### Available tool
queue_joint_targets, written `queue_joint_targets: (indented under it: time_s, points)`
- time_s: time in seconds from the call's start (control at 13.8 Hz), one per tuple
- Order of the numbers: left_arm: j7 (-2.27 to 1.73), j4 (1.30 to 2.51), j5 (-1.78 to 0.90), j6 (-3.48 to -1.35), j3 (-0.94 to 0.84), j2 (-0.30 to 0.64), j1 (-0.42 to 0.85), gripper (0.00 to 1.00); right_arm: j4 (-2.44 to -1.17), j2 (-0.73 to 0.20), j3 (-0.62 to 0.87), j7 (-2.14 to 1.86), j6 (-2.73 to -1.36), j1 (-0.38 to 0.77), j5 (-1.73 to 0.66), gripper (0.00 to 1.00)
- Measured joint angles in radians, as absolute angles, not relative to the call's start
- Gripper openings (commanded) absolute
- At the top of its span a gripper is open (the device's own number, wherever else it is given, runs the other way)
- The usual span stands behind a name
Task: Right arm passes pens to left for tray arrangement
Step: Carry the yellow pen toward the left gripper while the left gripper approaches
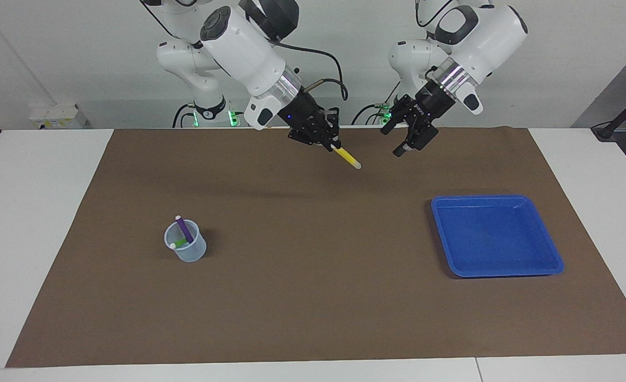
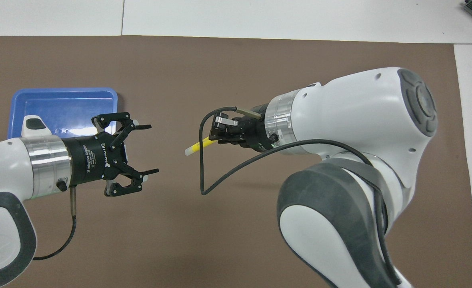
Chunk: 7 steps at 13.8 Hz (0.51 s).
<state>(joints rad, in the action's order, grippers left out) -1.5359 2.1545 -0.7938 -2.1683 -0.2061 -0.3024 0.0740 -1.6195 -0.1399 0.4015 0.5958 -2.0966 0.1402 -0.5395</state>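
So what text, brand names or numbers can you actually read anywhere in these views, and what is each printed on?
"ROBOTIQ": white print on the black body of the left gripper, overhead view.
"2F Adaptive Gripper": on the same body; smaller lines under it are too small to read.
White print on the left gripper's body in the facing view: too blurred to read.
Right gripper, yellow pen, blue tray, cup: no readable text.
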Motion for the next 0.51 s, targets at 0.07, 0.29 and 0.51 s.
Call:
queue_joint_targets:
  time_s: [0.07, 0.29, 0.51]
  points:
    - [-1.541, 2.156, -0.794, -2.184, -0.204, -0.304, 0.074, 0.94, -1.620, -0.140, 0.410, 0.632, -2.113, 0.141, -0.543, 0.00]
    - [-1.568, 2.158, -0.794, -2.229, -0.209, -0.305, 0.088, 0.92, -1.620, -0.141, 0.426, 0.727, -2.165, 0.153, -0.593, 0.00]
    - [-1.576, 2.167, -0.794, -2.257, -0.212, -0.304, 0.119, 0.90, -1.620, -0.143, 0.426, 0.743, -2.174, 0.158, -0.604, 0.00]
